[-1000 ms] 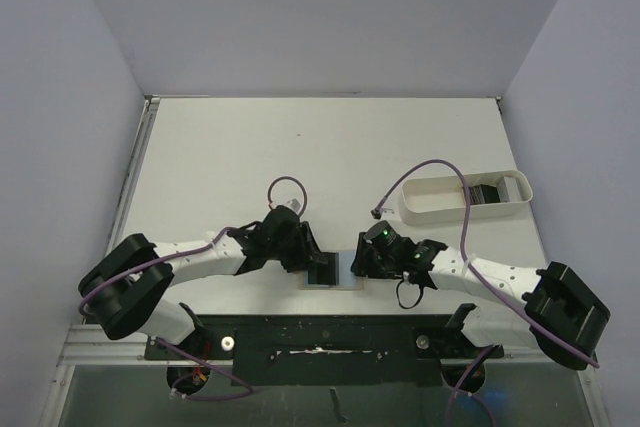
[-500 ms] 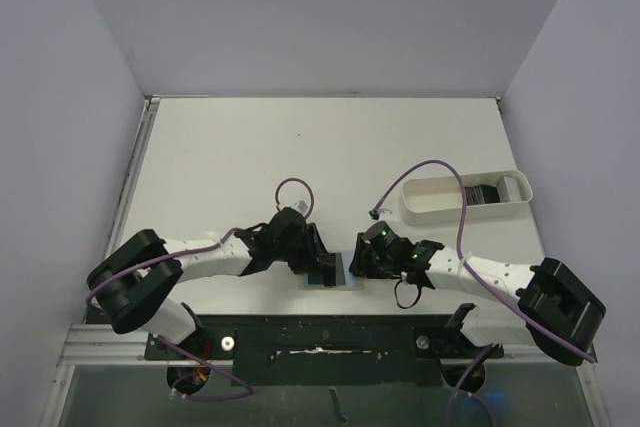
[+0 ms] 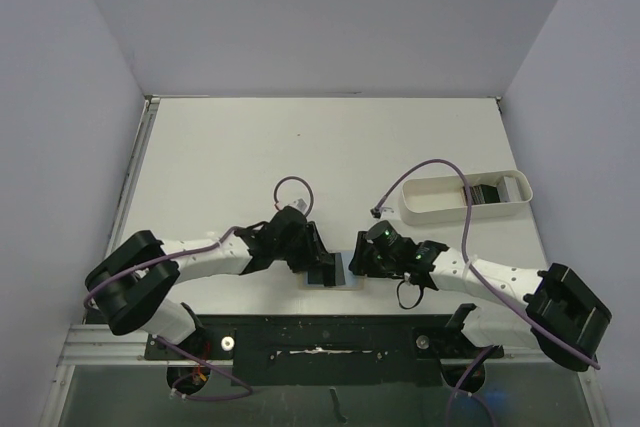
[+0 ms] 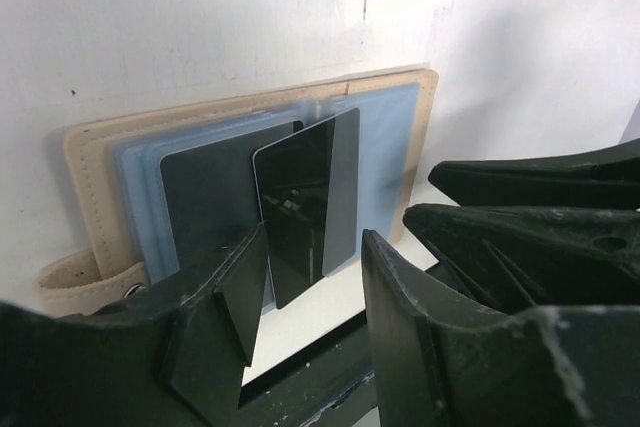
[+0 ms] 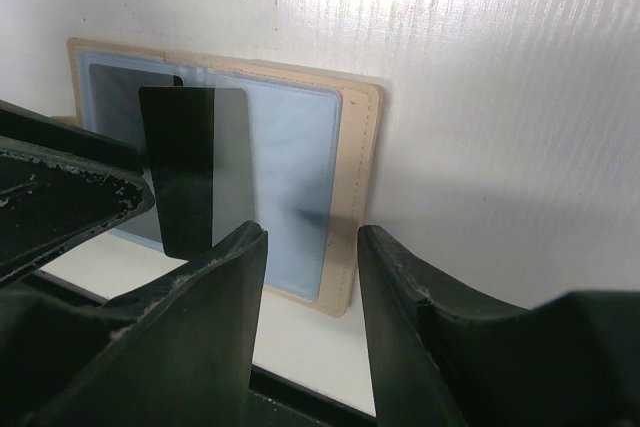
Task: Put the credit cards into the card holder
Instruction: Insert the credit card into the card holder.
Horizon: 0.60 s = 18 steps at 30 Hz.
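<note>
The tan card holder [image 4: 425, 137] [image 3: 345, 273] lies open near the table's front edge, its light blue lining up. One credit card [image 4: 205, 202] sits flat in its left pocket. My left gripper [image 4: 313, 237] [image 3: 318, 259] is part open, with a second dark credit card [image 4: 300, 197] [image 5: 195, 167] tilted between its jaws over the middle of the holder. My right gripper [image 5: 310, 237] [image 3: 356, 259] stands open just right of the holder [image 5: 355, 177], whose corner shows between the jaws. Nothing is in its jaws.
A white oblong tray [image 3: 430, 209] at the right holds more dark cards [image 3: 487, 193]. Purple cables loop over both arms. The table's front edge and a black rail run right below the holder.
My left gripper has moved a little to the right with the card, closer over the holder. The right gripper has stayed put and its jaws have widened slightly.
</note>
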Available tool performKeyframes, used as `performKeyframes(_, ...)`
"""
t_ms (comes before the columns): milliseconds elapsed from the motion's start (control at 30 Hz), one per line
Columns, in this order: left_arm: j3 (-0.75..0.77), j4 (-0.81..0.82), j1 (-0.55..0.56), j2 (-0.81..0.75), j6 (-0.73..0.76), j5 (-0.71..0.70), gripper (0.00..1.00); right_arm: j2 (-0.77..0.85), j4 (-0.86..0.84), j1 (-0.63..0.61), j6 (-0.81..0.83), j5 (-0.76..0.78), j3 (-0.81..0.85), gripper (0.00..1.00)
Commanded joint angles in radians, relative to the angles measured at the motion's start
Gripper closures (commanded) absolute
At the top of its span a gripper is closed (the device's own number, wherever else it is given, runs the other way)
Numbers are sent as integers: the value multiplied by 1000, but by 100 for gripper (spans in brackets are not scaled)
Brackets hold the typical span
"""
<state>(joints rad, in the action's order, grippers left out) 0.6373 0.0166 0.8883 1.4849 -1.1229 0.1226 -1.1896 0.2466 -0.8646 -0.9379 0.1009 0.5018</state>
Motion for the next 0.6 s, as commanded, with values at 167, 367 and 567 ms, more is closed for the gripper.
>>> performKeyframes(167,65,-35,2,20,15,-45,58,14,-30,19,22,24,-6,59)
performKeyframes(367,66,-6,2,49,12,-26,58,-14,-61,23,22,4,-16,59)
performKeyframes(567,70,15,3,65,8,-10,58,-46,-95,23,19,-22,-22,60)
